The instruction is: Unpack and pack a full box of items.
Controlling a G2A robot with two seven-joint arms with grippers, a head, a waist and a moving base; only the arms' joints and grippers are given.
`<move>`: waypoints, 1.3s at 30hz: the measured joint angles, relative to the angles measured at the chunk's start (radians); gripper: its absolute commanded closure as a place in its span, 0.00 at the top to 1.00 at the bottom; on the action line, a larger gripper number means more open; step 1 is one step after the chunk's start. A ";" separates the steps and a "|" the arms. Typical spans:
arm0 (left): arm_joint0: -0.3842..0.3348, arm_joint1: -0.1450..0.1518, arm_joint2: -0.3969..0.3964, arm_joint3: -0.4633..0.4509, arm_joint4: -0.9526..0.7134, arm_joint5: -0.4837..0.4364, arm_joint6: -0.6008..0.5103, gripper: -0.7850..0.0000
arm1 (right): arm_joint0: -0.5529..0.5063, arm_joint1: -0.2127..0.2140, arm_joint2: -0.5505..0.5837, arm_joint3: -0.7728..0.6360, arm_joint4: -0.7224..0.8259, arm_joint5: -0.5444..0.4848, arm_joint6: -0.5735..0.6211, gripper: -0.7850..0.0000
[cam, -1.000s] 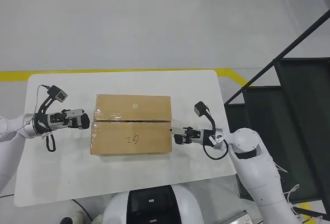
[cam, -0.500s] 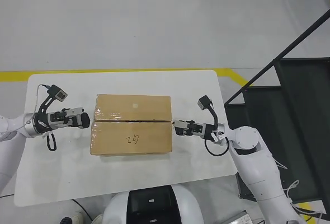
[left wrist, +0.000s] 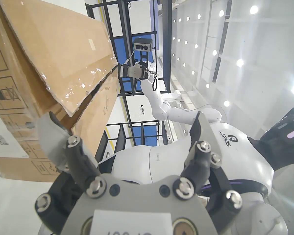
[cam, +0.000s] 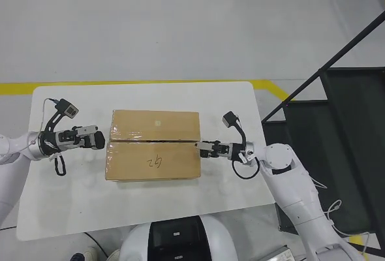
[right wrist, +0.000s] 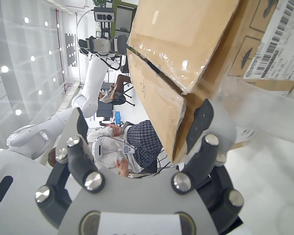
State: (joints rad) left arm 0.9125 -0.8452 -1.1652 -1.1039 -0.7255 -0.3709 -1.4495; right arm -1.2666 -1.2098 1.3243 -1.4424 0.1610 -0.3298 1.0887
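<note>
I have the cardboard box (cam: 154,145) sitting in the middle of the white bench (cam: 68,209), its long sides running across in front of the robot. Both top flaps lie down, with an open gap along the centre seam (cam: 154,140), the clear tape no longer closing it. The flap nearer the robot carries a handwritten mark (cam: 154,160), and the far flap has a small pale sticker (cam: 157,122).

The left end effector (cam: 100,140) sits at the box's left end, level with the seam, its fingers spread apart with nothing between them. From its wrist camera, one pale fingertip (left wrist: 47,123) is right by the corner by the gap between the flaps.

The right end effector (cam: 202,149) is at the opposite end, also at seam height, with its fingers parted and gripping nothing. One dark pad (right wrist: 201,121) lies close against the box's end panel, just under the flap edges. I can't tell from here whether it actually touches the cardboard. At that end the tape looks ragged, with a narrow gap between the flaps.

A dark metal stair frame (cam: 336,130) stands off the bench's right side.
</note>
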 measured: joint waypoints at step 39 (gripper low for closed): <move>0.144 0.023 -0.107 -0.159 0.054 0.078 0.043 1.00 | -0.155 0.050 -0.143 -0.253 -0.021 0.114 0.189 1.00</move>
State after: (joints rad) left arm 1.0568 -0.8220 -1.2724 -1.2630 -0.6711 -0.2929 -1.4061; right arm -1.4214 -1.1597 1.1809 -1.6954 0.1401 -0.2154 1.2774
